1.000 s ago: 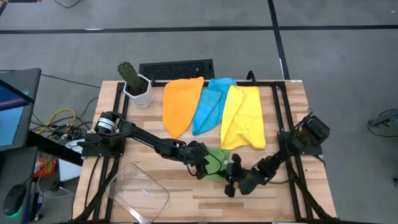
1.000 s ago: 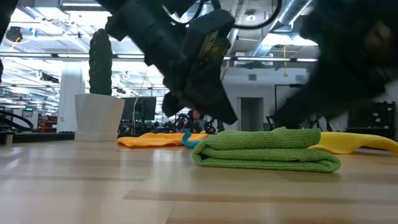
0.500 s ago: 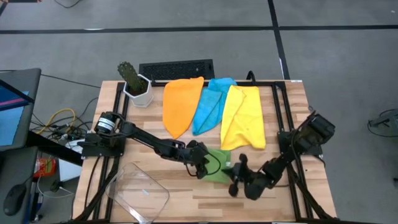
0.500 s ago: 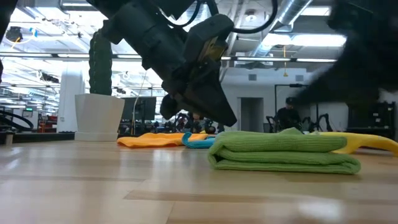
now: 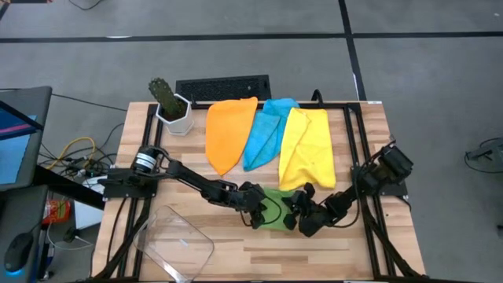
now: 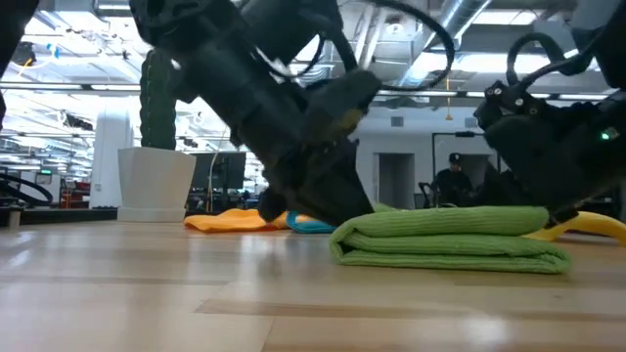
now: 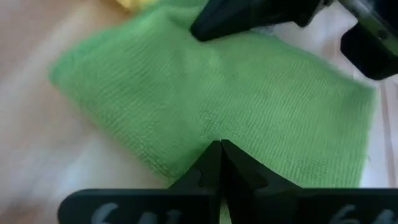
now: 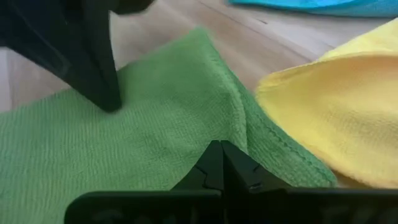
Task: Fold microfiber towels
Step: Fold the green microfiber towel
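Both pincers are down on the green towel [image 5: 275,209] at the front of the bench [image 5: 369,251]. Your left pincer [image 5: 258,211] has its two fingers pressed tight together, with nothing between them. Its tip rests on the left side of the green towel. Your right pincer [image 5: 294,214] is shut tight too, and its tip touches the right side of the same towel, close to the yellow towel [image 5: 308,149]. You hold no cloth in either one; the tips just press on top.

Look at the green towel from the low view [image 6: 450,240]. It is folded flat, with one layer on top of the other and a round fold on its left end. Its edges line up quite well.

Behind it, three more towels lie spread out side by side. The orange towel [image 5: 228,132] is on the left, the light blue towel [image 5: 264,130] is in the middle, and the yellow one is on the right. They overlap a little at their edges. One corner of the yellow towel comes very near the green one.

A cactus in a white pot [image 5: 171,107] stands at the back left corner.
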